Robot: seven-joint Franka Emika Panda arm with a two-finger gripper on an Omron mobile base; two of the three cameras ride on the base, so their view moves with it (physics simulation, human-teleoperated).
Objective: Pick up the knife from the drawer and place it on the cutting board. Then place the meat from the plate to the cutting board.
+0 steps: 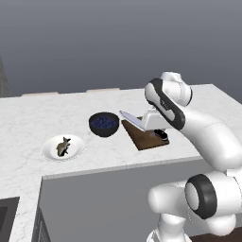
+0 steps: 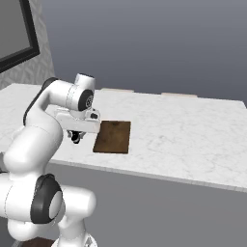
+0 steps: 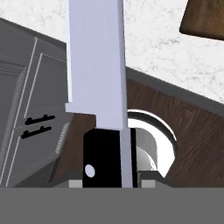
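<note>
My gripper (image 1: 160, 135) (image 2: 75, 137) (image 3: 107, 179) is shut on the black handle of the knife (image 3: 103, 155). Its pale blade (image 3: 96, 57) (image 1: 132, 119) points away from the hand toward the bowl. The hand hangs over the counter's front edge, just beside the near end of the dark brown cutting board (image 1: 142, 136) (image 2: 113, 136) (image 3: 205, 19), which lies bare. The white plate (image 1: 51, 152) sits at the counter's left with the dark meat (image 1: 63, 145) on it. The drawer is out of view.
A dark blue bowl (image 1: 104, 124) stands between plate and board. The white marble counter (image 2: 183, 135) stretches wide to the right. Below the counter edge are grey cabinet fronts with black handles (image 3: 37, 124) and a brown wood floor (image 3: 197, 144).
</note>
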